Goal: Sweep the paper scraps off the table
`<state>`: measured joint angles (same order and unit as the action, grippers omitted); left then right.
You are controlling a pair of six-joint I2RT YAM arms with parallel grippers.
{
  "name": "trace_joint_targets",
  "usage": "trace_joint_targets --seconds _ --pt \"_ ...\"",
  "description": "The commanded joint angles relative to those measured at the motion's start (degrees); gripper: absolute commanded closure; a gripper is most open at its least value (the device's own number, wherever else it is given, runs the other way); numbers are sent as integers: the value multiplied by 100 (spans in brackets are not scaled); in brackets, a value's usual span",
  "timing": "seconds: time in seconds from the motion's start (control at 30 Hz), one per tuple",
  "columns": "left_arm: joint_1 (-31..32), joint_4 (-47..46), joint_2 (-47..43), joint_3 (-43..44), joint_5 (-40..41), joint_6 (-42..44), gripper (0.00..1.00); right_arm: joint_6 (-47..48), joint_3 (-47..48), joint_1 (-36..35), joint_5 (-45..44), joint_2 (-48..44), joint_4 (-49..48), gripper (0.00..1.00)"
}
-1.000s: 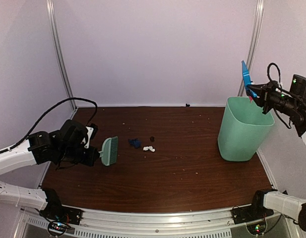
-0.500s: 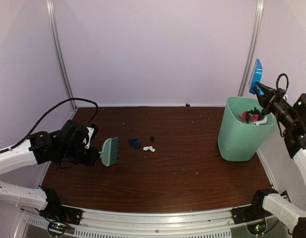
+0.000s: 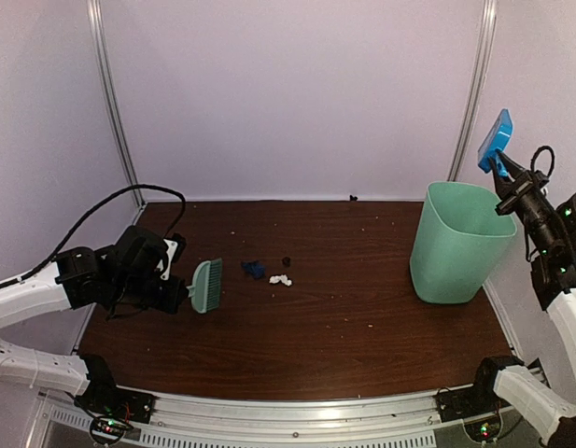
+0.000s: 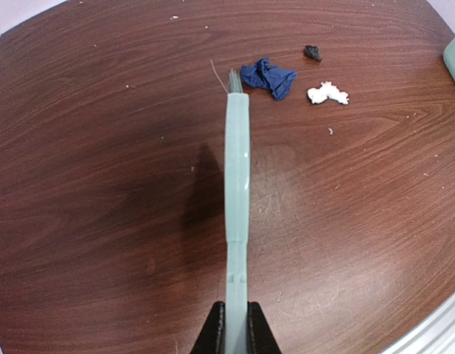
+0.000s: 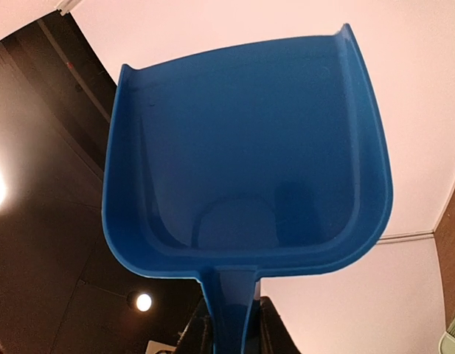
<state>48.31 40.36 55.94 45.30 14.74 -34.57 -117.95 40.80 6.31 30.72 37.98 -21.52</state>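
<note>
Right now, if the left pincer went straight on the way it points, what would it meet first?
Probably the table top, just short of the dark blue paper scrap, just ahead and slightly right of the brush that the left pincer holds; height is unclear.

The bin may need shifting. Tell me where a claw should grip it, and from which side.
Likely the bin by its top rim, from above: it stands upright, open-mouthed; the body looks too wide for a claw, but its thin wall would fit.
</note>
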Motion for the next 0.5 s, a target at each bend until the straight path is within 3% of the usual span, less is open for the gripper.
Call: trace_joint_targets --seconds 0.0,0.23,0.47 --pt "-52 -282 -137 28 40 54 100 881 503 37 602 264 577 100" --pt "-60 -299 311 984 -376 79 100 2947 2076 37 1245 1097 2829 100" --pt "-219 -349 1798 2638 -1079 47 100 4239 2930 -38 1375 1521 4241 100"
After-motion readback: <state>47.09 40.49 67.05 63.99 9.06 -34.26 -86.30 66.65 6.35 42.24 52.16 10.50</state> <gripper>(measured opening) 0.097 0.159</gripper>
